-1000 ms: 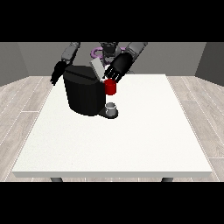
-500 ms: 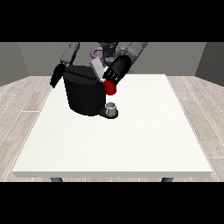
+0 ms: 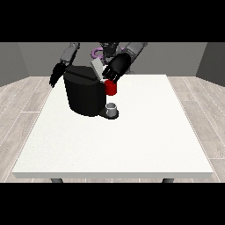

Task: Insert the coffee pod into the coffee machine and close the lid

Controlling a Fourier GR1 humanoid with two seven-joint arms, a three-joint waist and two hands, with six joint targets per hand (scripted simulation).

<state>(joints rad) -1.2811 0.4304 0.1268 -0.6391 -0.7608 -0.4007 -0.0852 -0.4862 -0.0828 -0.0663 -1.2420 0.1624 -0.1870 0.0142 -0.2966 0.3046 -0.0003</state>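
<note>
We see white table spanning most of front view. Black coffee machine stands on its far part, toward view's left; grey lid tilted up at top. Hand at view's right sits at lid, just above red thing at the machine; finger state we cannot tell. Hand at view's left hangs beside machine, fingers pointing down, relaxed. Small grey thing rests on machine's base; whether pod, we cannot tell.

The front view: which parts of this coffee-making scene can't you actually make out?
- Front view: the coffee machine hides the table behind it.
- The hand at the view's right covers the lid area, so the pod slot is unseen.
- The hand at the view's left is too small to read.
- A grey thing under the red thing at the machine is unidentifiable.
</note>
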